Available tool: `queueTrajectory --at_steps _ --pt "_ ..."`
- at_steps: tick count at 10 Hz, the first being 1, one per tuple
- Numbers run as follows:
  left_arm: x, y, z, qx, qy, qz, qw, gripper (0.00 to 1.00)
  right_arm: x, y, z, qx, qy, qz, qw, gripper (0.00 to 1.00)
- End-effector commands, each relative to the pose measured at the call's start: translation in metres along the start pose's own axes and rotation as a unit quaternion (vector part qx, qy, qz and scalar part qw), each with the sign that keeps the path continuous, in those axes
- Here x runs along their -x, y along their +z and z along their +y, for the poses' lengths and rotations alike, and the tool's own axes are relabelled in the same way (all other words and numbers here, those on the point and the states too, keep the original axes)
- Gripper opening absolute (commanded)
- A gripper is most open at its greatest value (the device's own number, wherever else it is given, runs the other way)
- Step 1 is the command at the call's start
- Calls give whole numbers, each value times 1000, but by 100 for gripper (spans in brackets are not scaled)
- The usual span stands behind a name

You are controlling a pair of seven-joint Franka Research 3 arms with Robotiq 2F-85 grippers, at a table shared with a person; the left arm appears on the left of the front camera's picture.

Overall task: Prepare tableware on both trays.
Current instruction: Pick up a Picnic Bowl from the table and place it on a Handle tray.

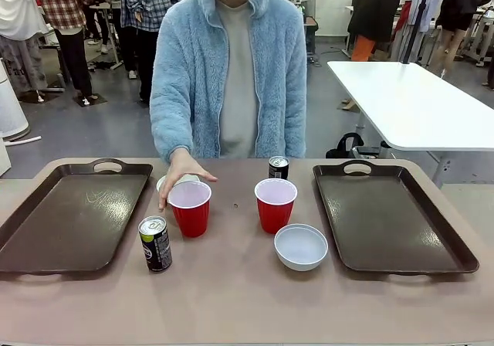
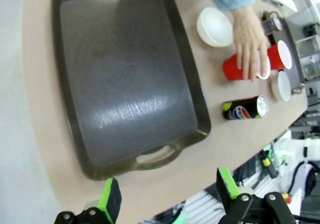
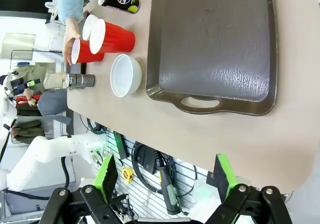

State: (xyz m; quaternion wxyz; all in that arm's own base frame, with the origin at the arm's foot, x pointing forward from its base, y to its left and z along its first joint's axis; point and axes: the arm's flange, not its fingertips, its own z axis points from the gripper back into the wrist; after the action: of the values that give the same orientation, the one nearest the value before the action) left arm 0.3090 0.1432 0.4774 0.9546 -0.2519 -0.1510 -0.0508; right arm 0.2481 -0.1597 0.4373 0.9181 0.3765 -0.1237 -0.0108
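Left gripper point(image 2: 167, 189): jaws wide apart with nothing between them, hanging above the near edge of the table, just off the left tray's near handle.
Right gripper point(image 3: 165, 174): jaws also spread wide and holding nothing, above the table's near edge, beside the right tray's near handle.
Left tray point(image 1: 69, 215): dark brown, lying flat at the left end of the table, its long side running away from the robot.
Right tray point(image 1: 394, 215): the same kind, flat at the right end.
Table point(image 1: 231, 300): tan top; all the tableware stands on it between the two trays.
Near Pepsi can point(image 1: 155, 243): black, silver top, upright, close to the left tray's inner rim.
Left red cup point(image 1: 190, 207): upright, white inside, just behind the near Pepsi can.
Near white bowl point(image 1: 301, 246): upright, close to the right tray's inner rim.
Right red cup point(image 1: 275, 205): upright, just behind the near white bowl.
Far can point(image 1: 278, 167): black, upright, behind the right red cup.
Far white bowl point(image 2: 215, 26): behind the left red cup, toward the person.
Person's hand point(image 1: 179, 172): reaching from a light blue fleece sleeve, over the far white bowl, fingers down beside the left red cup's rim; I cannot tell whether they touch it.
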Motion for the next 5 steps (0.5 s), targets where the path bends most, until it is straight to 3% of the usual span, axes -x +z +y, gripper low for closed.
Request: queueTrajectory --at_steps 1,5 --pt "-1 2 3 5 0 -4 1000 100 -2 0 -1 -3 0 -5 1000 100" --pt "-1 2 3 5 0 -4 1000 100 -2 0 -1 -3 0 -5 1000 100"
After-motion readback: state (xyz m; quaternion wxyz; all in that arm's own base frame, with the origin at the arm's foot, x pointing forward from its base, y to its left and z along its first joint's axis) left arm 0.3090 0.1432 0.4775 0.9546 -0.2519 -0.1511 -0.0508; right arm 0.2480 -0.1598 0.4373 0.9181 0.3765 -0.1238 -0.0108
